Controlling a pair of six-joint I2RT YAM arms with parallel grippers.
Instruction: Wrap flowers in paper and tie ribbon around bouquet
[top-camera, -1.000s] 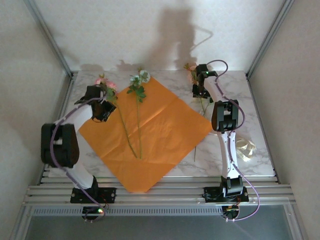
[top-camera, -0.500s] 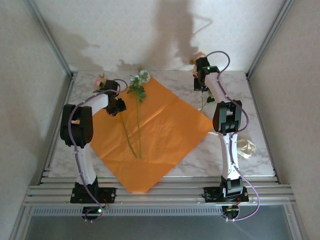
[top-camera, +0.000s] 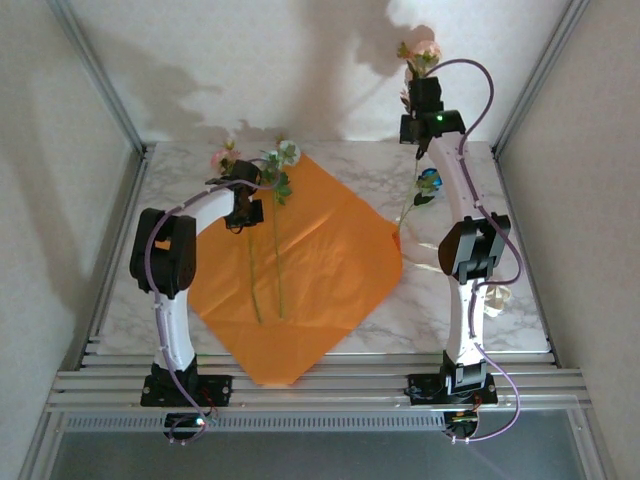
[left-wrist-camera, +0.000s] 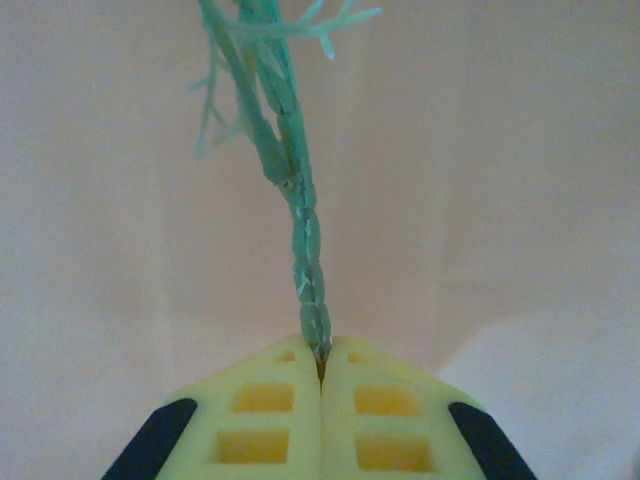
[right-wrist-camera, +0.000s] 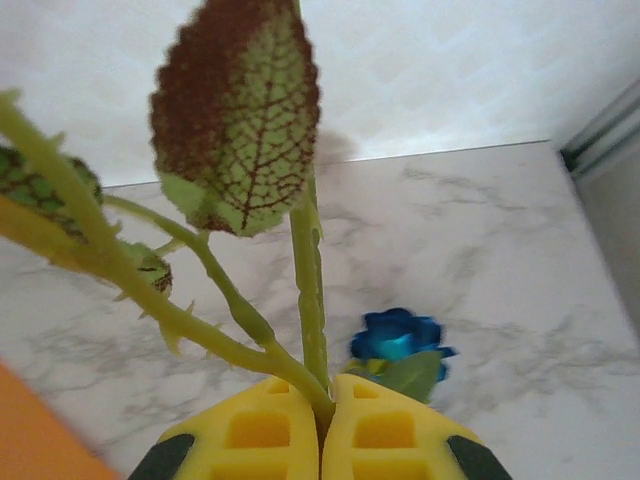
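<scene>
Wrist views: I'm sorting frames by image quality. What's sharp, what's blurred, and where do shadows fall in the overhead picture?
Left wrist view: the green stem is fairly sharp, with a featureless pinkish blur behind it. Right wrist view: the veined leaf is crisp, while the nearer stalk at the left edge is blurred. Top view: soft shadows of the arms fall on the back wall.

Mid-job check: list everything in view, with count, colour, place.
thin wrapping paper sheet: one, bright orange, spread on the marble table.
pale-bloomed artificial flower: one, green stem, lying on the paper.
pink-bloomed artificial flower: one, green stem over the paper's left part.
peach-pink flower sprig: one, raised at far right.
small blue bloom: one, below that sprig.
cream fabric ribbon: one, right table edge.
left gripper: yellow, shut on the pink-bloomed artificial flower.
right gripper: yellow, shut on the peach-pink flower sprig.
</scene>
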